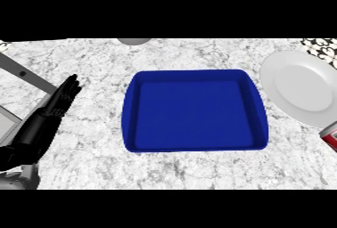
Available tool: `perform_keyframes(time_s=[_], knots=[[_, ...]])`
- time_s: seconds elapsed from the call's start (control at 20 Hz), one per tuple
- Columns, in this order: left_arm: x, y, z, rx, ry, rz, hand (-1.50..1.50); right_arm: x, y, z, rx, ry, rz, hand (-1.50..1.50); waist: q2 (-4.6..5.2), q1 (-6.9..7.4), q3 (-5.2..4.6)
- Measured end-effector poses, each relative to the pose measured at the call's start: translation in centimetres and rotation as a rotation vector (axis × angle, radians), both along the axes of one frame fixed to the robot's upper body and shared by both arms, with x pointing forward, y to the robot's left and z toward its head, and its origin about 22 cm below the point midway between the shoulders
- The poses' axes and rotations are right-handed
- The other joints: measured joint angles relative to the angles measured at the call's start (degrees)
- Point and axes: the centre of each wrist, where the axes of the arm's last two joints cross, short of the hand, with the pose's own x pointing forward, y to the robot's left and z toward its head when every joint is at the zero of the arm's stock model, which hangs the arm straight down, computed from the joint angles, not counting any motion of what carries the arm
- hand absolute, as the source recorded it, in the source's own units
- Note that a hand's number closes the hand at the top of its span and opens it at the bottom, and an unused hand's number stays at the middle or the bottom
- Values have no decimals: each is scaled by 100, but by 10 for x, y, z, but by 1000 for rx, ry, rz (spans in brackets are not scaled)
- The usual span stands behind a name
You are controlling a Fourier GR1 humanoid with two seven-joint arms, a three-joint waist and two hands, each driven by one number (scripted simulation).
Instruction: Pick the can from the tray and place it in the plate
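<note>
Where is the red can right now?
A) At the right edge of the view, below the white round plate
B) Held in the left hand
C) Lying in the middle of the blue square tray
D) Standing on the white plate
A: the red can shows only partly at the view's right edge, just below the white round plate, while the blue square tray holds nothing and the left hand rests open at the left.

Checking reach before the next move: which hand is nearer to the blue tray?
Left, as far as shown. The left hand rests open beside the blue tray's left wall, apart from it. The right hand is not in view.
</note>
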Motion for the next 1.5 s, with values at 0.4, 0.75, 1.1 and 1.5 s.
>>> perform_keyframes(time_s=[0.4, 0.75, 1.1, 1.5], knots=[[17, -18, 6, 1, -18, -61, 0, 27, -54, -44, 120, -41, -81, 150, 48, 347, -20], [21, -25, 9, 3, -11, -81, 0, 82, -74, -67, 87, -69, -146, 150, 65, 459, -22], [27, -26, 12, 4, -23, -93, 0, 120, -87, -105, 37, 110, -260, -150, 92, 552, -20], [26, -24, 11, 4, -27, -96, 0, 149, -91, -138, 83, 144, -236, -150, 101, 573, -13]])
